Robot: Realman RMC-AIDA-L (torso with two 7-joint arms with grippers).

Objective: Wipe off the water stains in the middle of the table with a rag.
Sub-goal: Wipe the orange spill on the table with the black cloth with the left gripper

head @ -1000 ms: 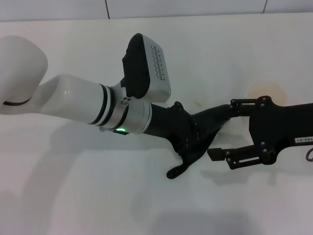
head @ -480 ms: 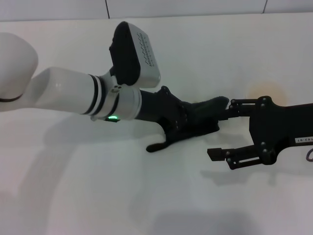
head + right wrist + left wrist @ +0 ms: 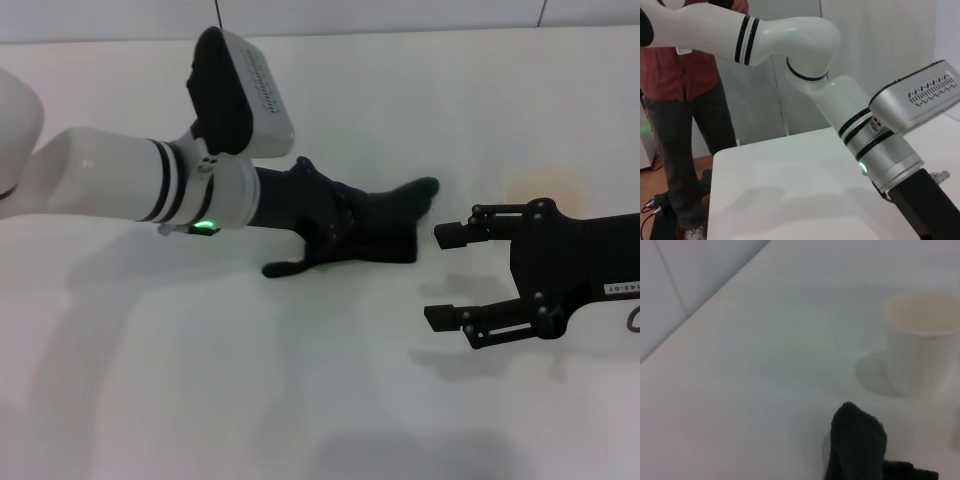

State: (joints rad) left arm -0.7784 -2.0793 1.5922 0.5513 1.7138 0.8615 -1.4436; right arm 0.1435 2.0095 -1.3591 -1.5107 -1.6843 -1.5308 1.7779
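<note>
The black rag (image 3: 392,226) lies flat on the white table (image 3: 420,100) near its middle, one pointed corner reaching toward the right. My left gripper (image 3: 325,240) is down on the rag's left part and shut on it; one black corner (image 3: 283,268) sticks out low on the left. In the left wrist view the rag (image 3: 858,445) shows as a dark rounded tip. The water stains do not show; the rag and gripper cover that patch. My right gripper (image 3: 440,275) hovers open just right of the rag, holding nothing.
A white paper cup (image 3: 922,342) stands beyond the rag; from above it reads as a pale orange round (image 3: 545,187) by the right arm. A person in a red shirt (image 3: 687,65) stands past the table's far edge (image 3: 720,155).
The left arm has swept leftward and toward the table's back, dragging the rag along. A small brown mark seen a second ago no longer shows. The right gripper stayed put.
</note>
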